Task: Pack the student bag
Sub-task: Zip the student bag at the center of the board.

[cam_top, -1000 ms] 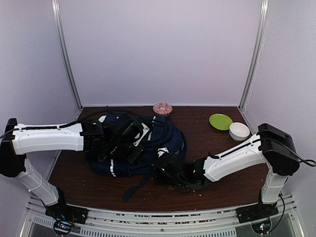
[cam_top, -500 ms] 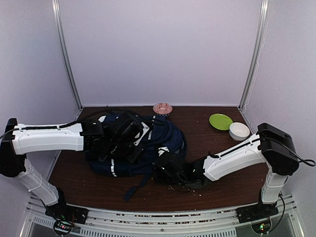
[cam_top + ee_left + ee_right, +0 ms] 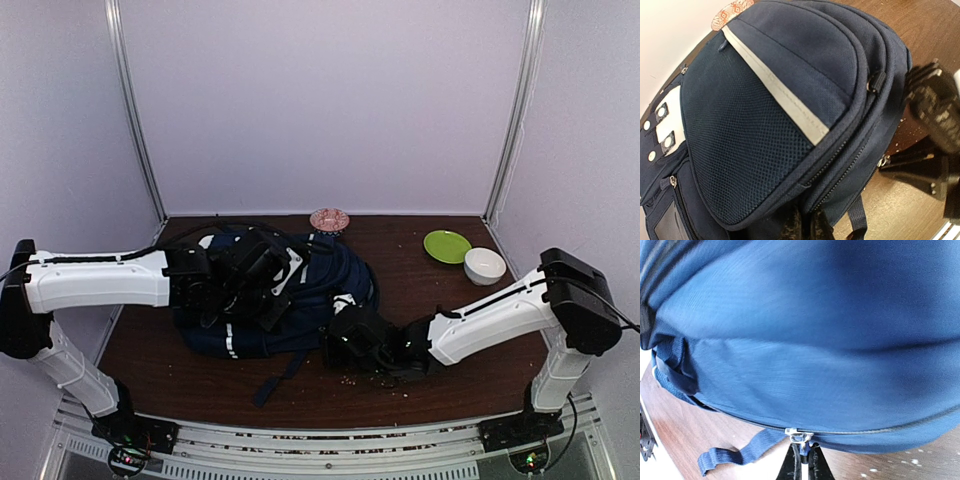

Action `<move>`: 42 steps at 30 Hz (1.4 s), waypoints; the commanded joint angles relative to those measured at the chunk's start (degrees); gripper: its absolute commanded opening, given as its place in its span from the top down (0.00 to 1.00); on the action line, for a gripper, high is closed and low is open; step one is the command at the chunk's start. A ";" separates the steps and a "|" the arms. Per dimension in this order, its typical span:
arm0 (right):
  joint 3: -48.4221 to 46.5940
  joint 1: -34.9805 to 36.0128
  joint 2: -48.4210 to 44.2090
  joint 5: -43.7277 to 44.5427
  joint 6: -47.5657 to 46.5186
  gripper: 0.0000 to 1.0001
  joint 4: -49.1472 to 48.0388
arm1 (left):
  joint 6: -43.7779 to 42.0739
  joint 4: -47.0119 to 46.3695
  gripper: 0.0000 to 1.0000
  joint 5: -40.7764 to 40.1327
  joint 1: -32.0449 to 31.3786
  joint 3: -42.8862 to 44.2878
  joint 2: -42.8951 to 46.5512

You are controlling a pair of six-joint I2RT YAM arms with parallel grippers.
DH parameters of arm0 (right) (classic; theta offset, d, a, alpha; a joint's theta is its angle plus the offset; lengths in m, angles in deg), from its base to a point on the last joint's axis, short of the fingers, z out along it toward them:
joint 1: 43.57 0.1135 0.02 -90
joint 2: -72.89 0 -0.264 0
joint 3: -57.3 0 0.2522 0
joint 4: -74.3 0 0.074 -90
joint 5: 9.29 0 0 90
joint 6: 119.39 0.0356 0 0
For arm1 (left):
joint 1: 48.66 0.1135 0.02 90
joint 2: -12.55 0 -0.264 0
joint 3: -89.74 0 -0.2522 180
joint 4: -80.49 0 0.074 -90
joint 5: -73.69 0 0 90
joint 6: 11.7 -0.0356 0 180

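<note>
Right wrist: right fingers (image 3: 790, 469) now tight on zipper pull (image 3: 799, 435) of student bag (image 3: 815, 340); left fingers (image 3: 815, 230) together.

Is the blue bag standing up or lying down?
Lying down: the student bag rests flat on the table, front pocket up.

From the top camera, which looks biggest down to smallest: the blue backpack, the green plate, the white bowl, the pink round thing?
1. The navy-blue fabric backpack.
2. The round green plate and round white bowl: too alike to rank.
3. The pink patterned round object: smaller, but farthest back, so unsure.
</note>
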 commanded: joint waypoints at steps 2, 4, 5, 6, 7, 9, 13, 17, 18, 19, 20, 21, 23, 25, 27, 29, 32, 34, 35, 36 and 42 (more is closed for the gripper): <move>3.57 -1.70 -4.24 4.53 1.31 1.00 1.72 | 2.02 -6.26 1.00 -0.12 -0.12 -0.55 0.11; 4.31 -2.10 -5.19 5.12 1.40 1.00 2.12 | 2.04 -6.25 1.00 -0.20 -0.11 -0.76 0.16; 4.52 -2.25 -5.59 5.34 1.58 1.00 2.57 | 2.04 -6.25 1.00 -0.28 -0.12 -0.85 0.19; 4.77 -2.48 -5.93 5.47 1.65 1.00 2.96 | 2.04 -6.21 1.00 -0.41 -0.12 -0.97 0.20; 5.04 -2.80 -6.32 5.64 1.80 1.00 3.19 | 2.04 -6.19 1.00 -0.53 -0.12 -1.10 0.33; 6.23 -3.48 -7.19 5.87 2.28 1.00 3.21 | 2.13 -6.24 1.00 -0.69 -0.12 -1.42 0.43; 8.13 -4.98 -9.98 7.35 3.41 1.00 4.88 | 2.26 -6.10 1.00 -0.91 -0.12 -2.07 0.90; 10.00 -7.02 -12.98 8.56 4.10 1.00 6.78 | 2.47 -6.13 1.00 -0.82 -0.12 -2.87 1.34; 10.47 -7.49 -13.73 8.87 4.23 1.00 7.37 | 2.48 -6.12 1.00 -0.84 -0.12 -3.13 1.36; 11.00 -8.01 -14.48 8.90 4.41 1.00 7.68 | 2.48 -6.10 1.00 -0.83 -0.12 -3.34 1.51; 11.43 -8.49 -15.23 8.75 4.34 1.00 7.69 | 2.48 -6.13 1.00 -0.94 -0.12 -3.55 1.61; 11.93 -8.84 -15.94 8.64 4.10 1.00 7.67 | 2.40 -6.09 1.00 -0.99 -0.12 -3.77 1.80; 13.26 -9.35 -17.60 8.36 3.28 1.00 7.08 | 1.90 -6.13 1.00 -0.85 -0.12 -4.26 2.38; 14.54 -9.56 -19.23 7.96 2.76 1.00 6.81 | 1.57 -5.86 1.00 -1.20 -0.12 -4.97 3.19; 15.68 -9.59 -20.47 6.36 1.87 1.00 6.15 | 0.81 -6.06 1.00 -0.51 -0.12 -5.91 4.07; 16.34 -9.48 -21.13 4.16 1.56 1.00 5.63 | 0.57 -6.20 1.00 0.50 -0.21 -6.75 4.67; 17.15 -9.06 -21.84 2.12 1.79 1.00 5.06 | 0.28 -7.28 1.00 2.13 -0.65 -8.21 5.37; 17.63 -8.54 -22.07 1.75 2.29 1.00 5.07 | -0.03 -8.07 1.00 3.11 -1.30 -8.85 5.60; 17.84 -8.30 -22.15 1.75 2.66 1.00 5.17 | -0.17 -8.53 1.00 3.32 -1.83 -9.05 5.68; 18.11 -8.07 -22.17 1.59 3.06 1.00 5.12 | -0.42 -9.09 1.00 3.68 -2.38 -9.30 5.78; 18.58 -6.34 -22.10 1.42 4.80 1.00 4.74 | 0.67 -9.74 0.78 4.06 -5.29 -8.88 5.54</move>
